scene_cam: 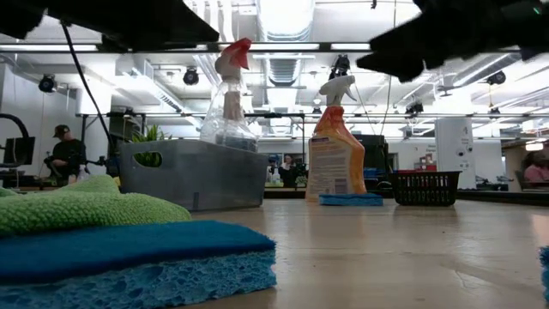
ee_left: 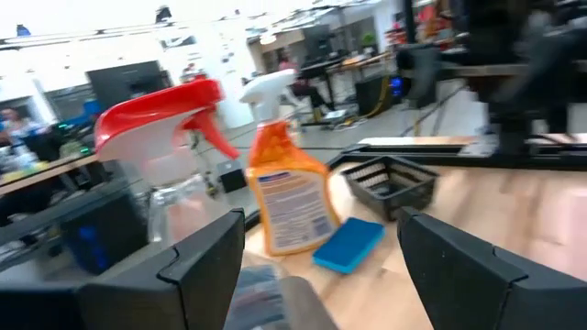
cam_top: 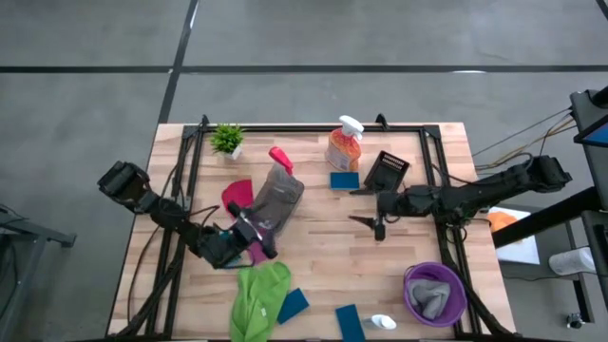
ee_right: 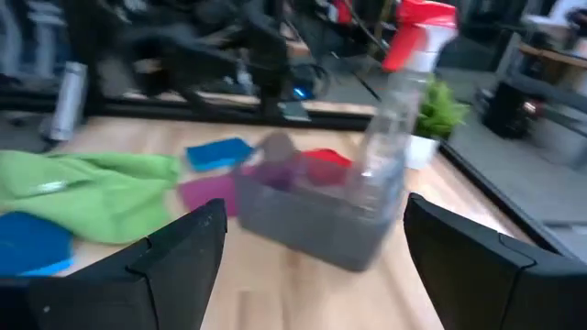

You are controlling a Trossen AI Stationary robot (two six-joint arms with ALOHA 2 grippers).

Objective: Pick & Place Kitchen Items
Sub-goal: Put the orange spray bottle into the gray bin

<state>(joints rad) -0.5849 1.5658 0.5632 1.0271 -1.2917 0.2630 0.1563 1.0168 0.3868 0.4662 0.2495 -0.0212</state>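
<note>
Jaws: left gripper [cam_top: 255,232] spread apart, empty, hovering at the near end of the grey rectangular plastic bin [cam_top: 275,201]; right gripper [cam_top: 372,220] likewise apart and empty, well to the right of the bin over bare wooden tabletop [cam_top: 323,256]. Landmark: the bin, holding a clear spray bottle with red trigger [cam_top: 281,160] at its far end. Right of the bin: orange spray bottle with white trigger [cam_top: 345,144], a small blue rectangular sponge [cam_top: 344,180] touching its near side, and a small black slotted basket [cam_top: 387,170]. Left of the bin: magenta cloth [cam_top: 235,195]; a small green potted plant [cam_top: 228,140] behind. Near side of the bin: green cloth [cam_top: 258,299], two more blue sponges [cam_top: 293,305] [cam_top: 350,322], a small white-capped bottle [cam_top: 382,322]. Far right and nearer: purple round bowl [cam_top: 415,305] containing a grey cloth [cam_top: 432,294]. Status, judged: early; one bottle and one cloth look stowed, most items remain loose.
</note>
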